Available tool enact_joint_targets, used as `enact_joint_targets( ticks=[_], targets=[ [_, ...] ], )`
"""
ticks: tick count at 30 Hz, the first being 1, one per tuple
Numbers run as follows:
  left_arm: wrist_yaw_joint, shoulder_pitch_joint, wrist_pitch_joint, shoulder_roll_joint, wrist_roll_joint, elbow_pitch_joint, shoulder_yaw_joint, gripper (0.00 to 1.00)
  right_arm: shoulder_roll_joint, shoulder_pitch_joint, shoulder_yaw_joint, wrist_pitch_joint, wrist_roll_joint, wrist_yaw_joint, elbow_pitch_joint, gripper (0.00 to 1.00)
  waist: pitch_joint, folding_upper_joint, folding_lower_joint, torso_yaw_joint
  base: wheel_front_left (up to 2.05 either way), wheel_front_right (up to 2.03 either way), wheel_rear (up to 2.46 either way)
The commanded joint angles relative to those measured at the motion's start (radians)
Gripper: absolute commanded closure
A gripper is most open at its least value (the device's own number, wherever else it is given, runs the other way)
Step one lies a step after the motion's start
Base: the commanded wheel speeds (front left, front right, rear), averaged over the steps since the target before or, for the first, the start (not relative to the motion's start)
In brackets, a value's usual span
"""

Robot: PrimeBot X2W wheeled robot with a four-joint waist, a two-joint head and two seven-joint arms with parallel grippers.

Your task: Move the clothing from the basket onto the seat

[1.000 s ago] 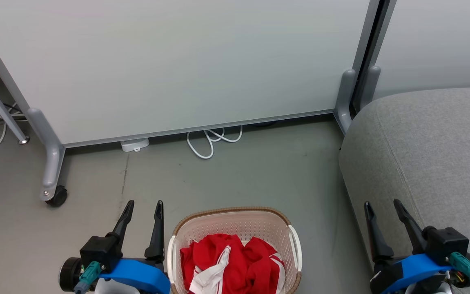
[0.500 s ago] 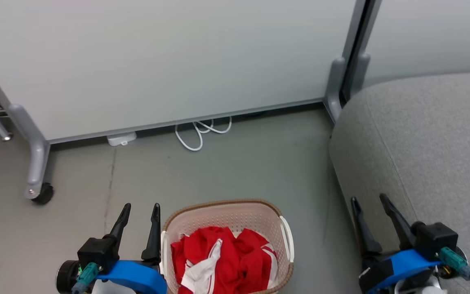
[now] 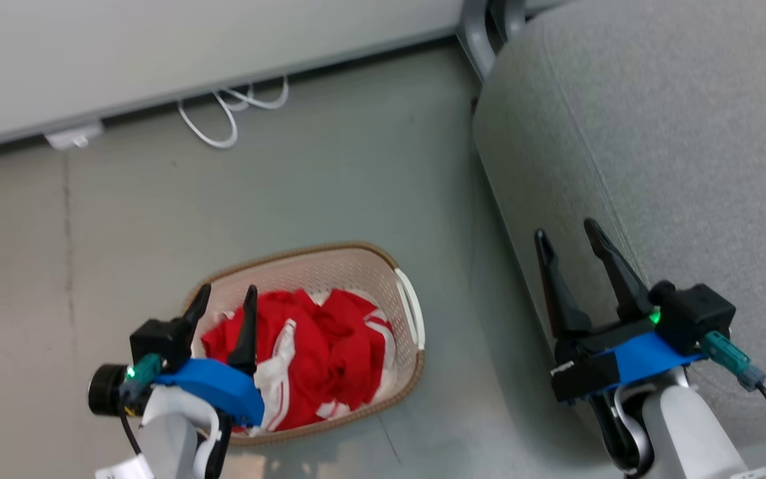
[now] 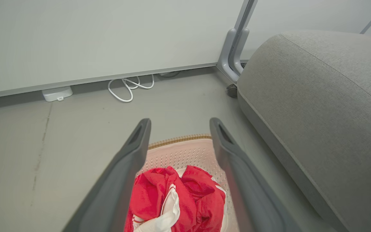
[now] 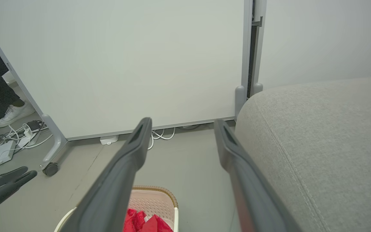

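Note:
The cream basket (image 3: 409, 313) with a brown woven rim stands on the grey floor, and the red-and-white clothing (image 3: 336, 346) lies bunched inside it. My left gripper (image 3: 227, 291) hangs open above the basket's left part, its fingers apart over the clothing (image 4: 188, 196) and holding nothing. The grey seat (image 3: 675, 133) rises right of the basket. My right gripper (image 3: 565, 228) is open and empty in front of the seat's rounded side. The right wrist view has the right gripper (image 5: 182, 120), the basket (image 5: 159, 201), the seat (image 5: 317, 135) and the left gripper (image 5: 8, 180) at lower left.
A white partition panel (image 5: 124, 64) on grey legs stands behind the basket, with a castor (image 5: 51, 168). A white cable loop (image 3: 223, 113) and a white adapter (image 3: 73, 136) lie at its foot. A person's white shoe (image 5: 14, 111) and cables (image 5: 8, 141) sit at far left.
The head camera has tipped down and turned, so the whole picture has shifted up. My left gripper now shows over the basket's left part instead of beside it. Both grippers stay open.

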Motion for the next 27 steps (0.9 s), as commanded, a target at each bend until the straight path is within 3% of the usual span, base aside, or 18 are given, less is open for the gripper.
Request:
enact_joint_targets(
  ticks=[1, 18, 23, 27],
  targets=[
    [-0.002, -0.050, 0.005, 0.014, -0.006, 0.023, -0.004, 0.00, -0.001, -0.040, 0.017, -0.008, 0.005, 0.000, -0.008, 0.00, 0.133, 0.0000, -0.0001, -0.075, 0.00, 0.00, 0.00],
    [0.004, -0.307, 0.065, 0.089, -0.019, 0.291, -0.009, 0.00, 0.000, -0.248, 0.171, -0.054, 0.081, 0.000, -0.013, 0.00, 0.453, 0.0000, -0.0001, -0.193, 0.00, 0.00, 0.00],
    [0.031, -0.356, 0.081, 0.120, -0.017, 0.351, -0.004, 0.00, -0.001, -0.263, 0.223, -0.059, 0.146, 0.000, -0.015, 0.00, 0.509, 0.0000, -0.0001, -0.237, 0.00, 0.00, 0.00],
    [0.080, -0.377, 0.090, 0.143, -0.011, 0.380, 0.004, 0.00, -0.001, -0.260, 0.236, -0.059, 0.172, 0.000, -0.041, 0.00, 0.538, 0.0000, -0.0001, -0.263, 0.00, 0.00, 0.00]
  ],
)
